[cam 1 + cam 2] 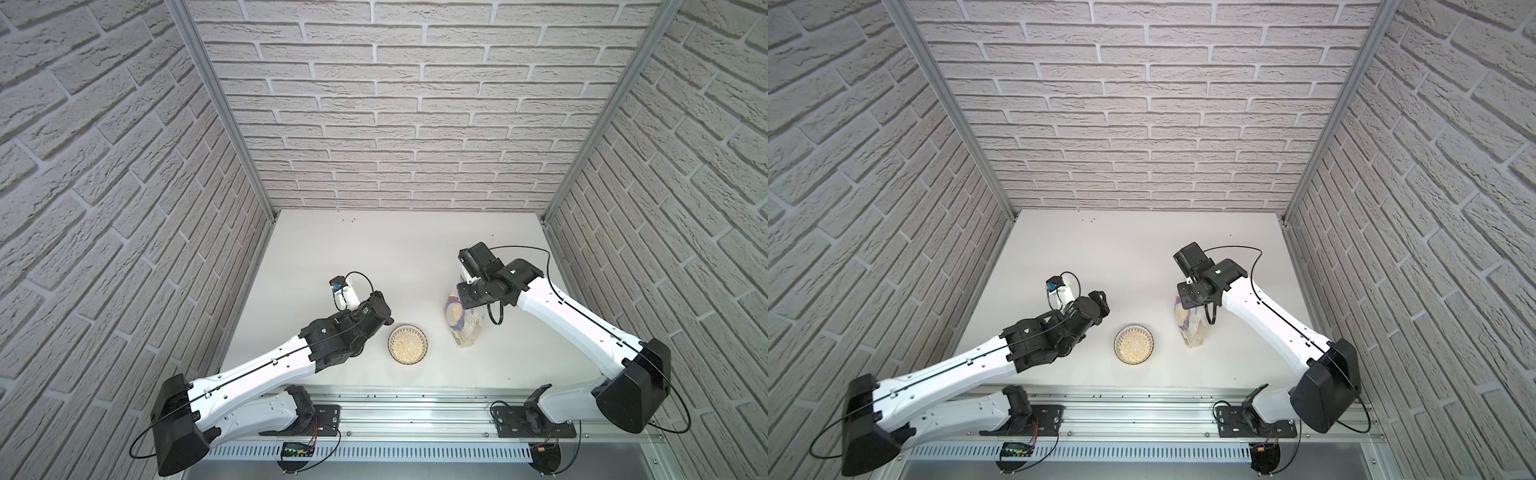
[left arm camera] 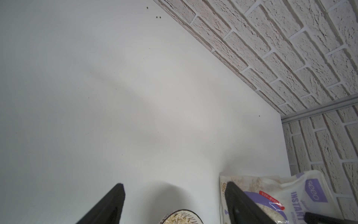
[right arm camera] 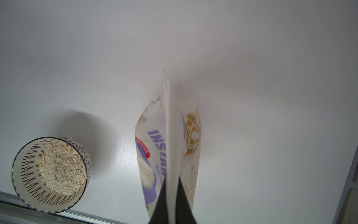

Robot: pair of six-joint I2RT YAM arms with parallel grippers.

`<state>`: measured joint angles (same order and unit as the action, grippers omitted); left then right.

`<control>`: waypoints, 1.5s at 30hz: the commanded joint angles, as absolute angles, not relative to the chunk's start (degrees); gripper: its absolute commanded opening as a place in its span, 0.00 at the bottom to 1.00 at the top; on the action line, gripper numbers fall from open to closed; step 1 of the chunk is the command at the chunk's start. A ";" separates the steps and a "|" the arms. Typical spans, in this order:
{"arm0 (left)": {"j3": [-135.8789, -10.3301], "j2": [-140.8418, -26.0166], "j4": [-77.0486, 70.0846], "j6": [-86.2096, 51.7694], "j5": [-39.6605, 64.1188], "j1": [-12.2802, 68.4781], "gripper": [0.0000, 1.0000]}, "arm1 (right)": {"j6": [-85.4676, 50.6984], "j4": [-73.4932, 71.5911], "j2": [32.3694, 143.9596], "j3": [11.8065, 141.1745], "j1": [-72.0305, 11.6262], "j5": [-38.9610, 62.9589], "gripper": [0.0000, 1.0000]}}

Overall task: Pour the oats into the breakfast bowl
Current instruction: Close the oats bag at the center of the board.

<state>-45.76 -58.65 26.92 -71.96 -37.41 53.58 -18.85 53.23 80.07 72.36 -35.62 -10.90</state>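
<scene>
1. Breakfast bowl sits on the white table, near edge, about centre. In both top views it holds a heap of oats, pale flakes over the lattice pattern.
2. Right wrist view: oats fill the bottom of the bowl; inner wall shows bare above them.
3. Pouch stands upright just right of the bowl, apart from it. "INSTANT" print and red badge face the bowl side.
4. Right gripper is above the pouch, jaws clamped on its flat top seam; the seam runs straight out from between the dark fingers.
5. Left gripper hovers over the table left of the bowl, jaws spread wide, nothing between them. Its view catches the bowl rim and the pouch.
6. A few dark specks lie at the far edge of the table.
</scene>
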 commanded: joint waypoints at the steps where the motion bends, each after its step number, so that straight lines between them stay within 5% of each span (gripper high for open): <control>1: -46.89 -58.48 25.75 -71.44 -37.57 53.80 0.84 | -21.75 48.36 77.16 71.75 -35.16 -13.13 0.03; 7: -46.78 -58.53 25.66 -71.46 -37.61 53.84 0.84 | -24.04 48.43 75.35 70.37 -35.15 -12.48 0.04; 11: -46.84 -58.53 25.73 -71.63 -37.53 53.80 0.84 | -23.34 48.45 77.30 70.90 -35.15 -12.80 0.39; 13: -46.77 -58.44 25.83 -71.61 -37.53 53.79 0.84 | -22.45 47.80 78.73 71.60 -35.07 -13.17 0.42; 18: -46.57 -57.98 26.15 -71.64 -37.86 53.96 0.84 | -19.73 47.63 83.09 75.51 -35.07 -13.35 0.38; 19: -46.60 -57.90 26.25 -71.71 -37.92 53.92 0.84 | -19.24 47.64 83.66 76.18 -35.07 -13.36 0.31; 20: -46.71 -57.87 26.43 -71.71 -38.01 53.95 0.84 | -18.95 47.64 84.15 76.80 -35.05 -13.23 0.12; 22: -46.64 -57.83 26.71 -71.70 -38.24 53.89 0.84 | -19.25 47.45 84.34 77.37 -35.07 -13.33 0.04; 32: -46.69 -57.58 26.50 -71.61 -38.32 53.90 0.83 | -24.23 46.68 78.64 74.57 -34.94 -15.43 0.03; 35: -46.71 -57.70 26.22 -71.35 -38.31 53.91 0.83 | -24.19 47.58 80.42 76.03 -34.51 -15.85 0.23; 37: -46.82 -57.72 26.19 -71.19 -38.19 53.90 0.83 | -23.65 47.57 82.26 76.92 -34.16 -15.86 0.27; 45: -46.01 -55.90 26.81 -71.30 -38.51 53.95 0.83 | -21.42 46.51 87.62 80.58 -33.09 -14.98 0.25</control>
<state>-45.76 -57.41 26.96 -71.92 -37.34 53.69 -22.46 47.90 86.67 78.81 -33.47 -14.59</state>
